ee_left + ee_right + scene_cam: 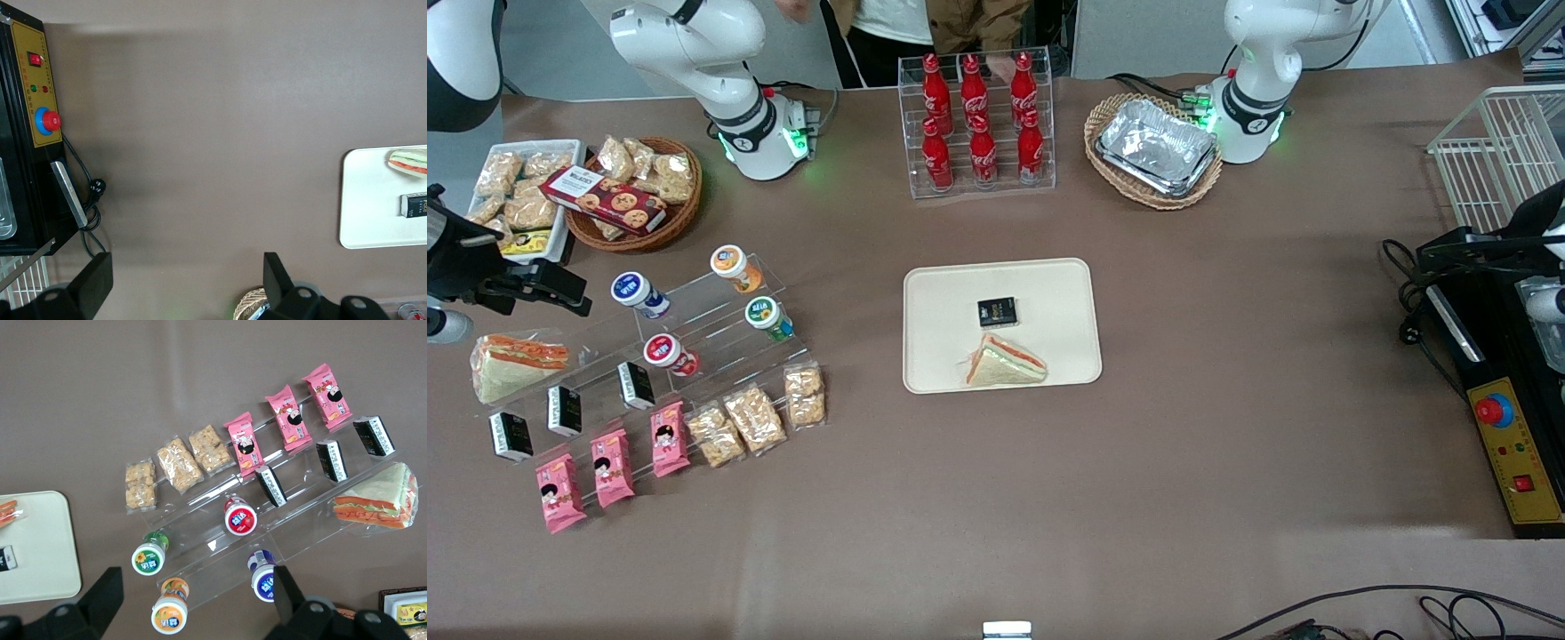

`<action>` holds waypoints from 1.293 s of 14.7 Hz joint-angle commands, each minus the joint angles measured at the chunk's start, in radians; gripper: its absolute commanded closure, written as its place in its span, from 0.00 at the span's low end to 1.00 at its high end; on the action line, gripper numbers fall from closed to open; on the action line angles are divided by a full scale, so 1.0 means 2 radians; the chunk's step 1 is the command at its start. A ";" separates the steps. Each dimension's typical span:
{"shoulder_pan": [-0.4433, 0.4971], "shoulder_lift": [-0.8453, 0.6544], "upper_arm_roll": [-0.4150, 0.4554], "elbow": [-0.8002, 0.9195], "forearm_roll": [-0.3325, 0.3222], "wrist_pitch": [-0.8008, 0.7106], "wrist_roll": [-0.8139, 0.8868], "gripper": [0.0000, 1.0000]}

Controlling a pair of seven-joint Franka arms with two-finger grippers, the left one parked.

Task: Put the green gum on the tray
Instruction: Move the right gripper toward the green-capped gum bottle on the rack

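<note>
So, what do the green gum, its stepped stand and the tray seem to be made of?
The green gum, beside the orange-lidded canister on the stand, looks like smooth plastic: glossy green body, printed white lid. The stepped stand seems clear acrylic, since the brown table shows through it and its edges glint. The tray looks matte cream, perhaps plastic or moulded fibre; no shine decides it.

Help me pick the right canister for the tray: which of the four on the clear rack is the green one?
The green gum, nearest the tray, beside the orange-lidded canister. The gripper hovers at the rack's working-arm end.

Even, bright overhead light gives soft shadows, glare on the foil trays [1158, 145], and sharp focus throughout.
</note>
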 commanded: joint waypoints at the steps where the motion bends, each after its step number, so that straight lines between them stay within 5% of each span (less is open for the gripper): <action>1: -0.001 0.003 0.003 0.004 -0.007 0.004 -0.004 0.00; 13: 0.039 0.000 0.006 -0.036 0.021 0.004 0.014 0.00; 19: 0.062 -0.066 0.006 -0.190 0.018 0.107 0.023 0.00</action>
